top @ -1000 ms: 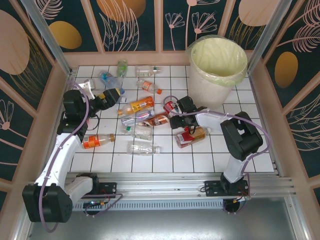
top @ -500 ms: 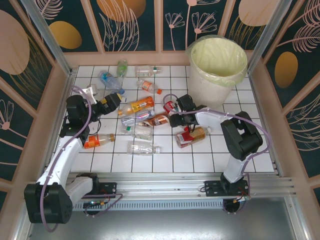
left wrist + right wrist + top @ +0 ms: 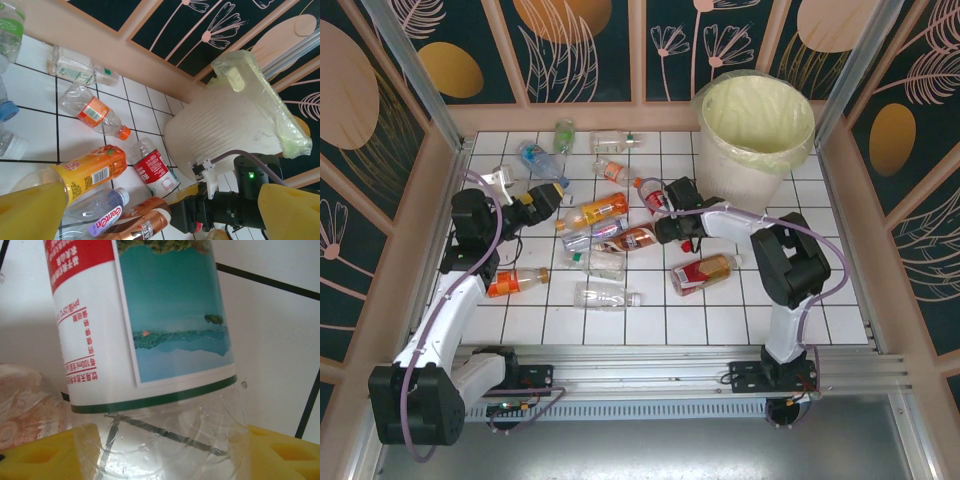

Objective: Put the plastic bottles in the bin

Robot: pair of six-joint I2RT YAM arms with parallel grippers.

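Observation:
My right gripper (image 3: 663, 204) (image 3: 160, 455) is shut on the clear shoulder of a red-labelled plastic bottle (image 3: 650, 192) (image 3: 145, 330) (image 3: 155, 170), one yellow finger on each side. The bin (image 3: 740, 175) (image 3: 225, 125), cream-white with a pale green liner, stands just right of that bottle. My left gripper (image 3: 545, 193) (image 3: 160, 215) hangs open over the left of the pile, nothing between its yellow fingers (image 3: 30, 210). Below and ahead of it lie an orange bottle (image 3: 597, 211) (image 3: 90, 170), a purple-labelled clear one (image 3: 590, 235) (image 3: 100, 215) and a brown one (image 3: 632, 240) (image 3: 145, 222).
Several more bottles lie loose on the white tiles: a green one (image 3: 563, 135), a clear one (image 3: 616, 141), an orange-capped one (image 3: 616, 172), a blue one (image 3: 535, 158), an orange-labelled one (image 3: 515, 281), a clear one (image 3: 605, 296), a red-orange one (image 3: 702, 271). Wooden walls ring the floor.
The right gripper has closed in on the red-labelled bottle and shifted it up and left, towards the back. The left arm has barely moved.

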